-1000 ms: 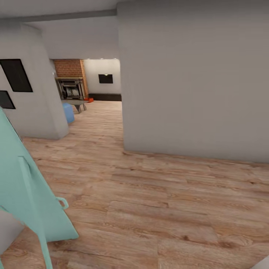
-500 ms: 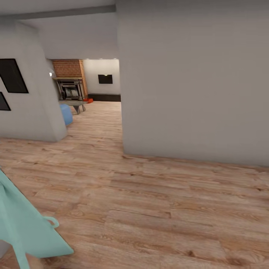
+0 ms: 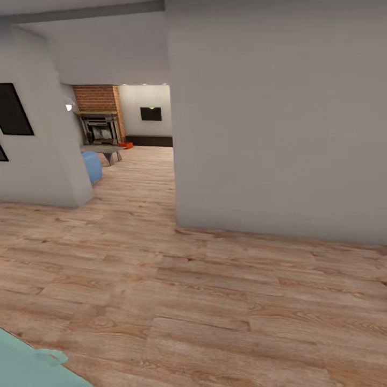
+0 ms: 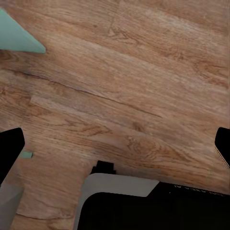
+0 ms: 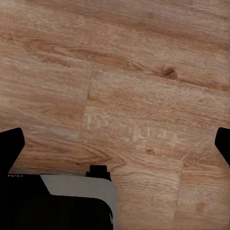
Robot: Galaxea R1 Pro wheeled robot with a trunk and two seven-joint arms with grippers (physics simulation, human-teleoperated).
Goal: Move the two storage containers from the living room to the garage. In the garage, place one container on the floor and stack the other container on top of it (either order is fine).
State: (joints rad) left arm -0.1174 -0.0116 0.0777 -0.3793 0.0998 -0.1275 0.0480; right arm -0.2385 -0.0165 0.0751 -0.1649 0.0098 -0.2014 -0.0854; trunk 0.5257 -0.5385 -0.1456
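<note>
Far down the passage lies the living room, marked by its red brick chimney [image 3: 97,98] and dark fireplace [image 3: 101,129]. A small orange-red storage container [image 3: 127,144] sits on the wood floor just right of the fireplace. The garage and its floor are out of view. In the left wrist view my left gripper [image 4: 115,148] is open over bare wood planks, with nothing between its black fingers [image 4: 9,148]. My right gripper [image 5: 115,148] is open too, above the planks and holding nothing.
A broad grey wall block [image 3: 279,118] stands ahead on the right. A wall corner [image 3: 51,161] with dark frames narrows the passage on the left. A blue seat [image 3: 91,165] and a low bench [image 3: 103,149] stand beyond it. A teal object [image 3: 27,365] lies at my lower left.
The camera has moved forward with hardly any turn: the teal object has slid almost out of the lower left, and the left wall corner has shifted leftwards. Nothing in the rooms has moved.
</note>
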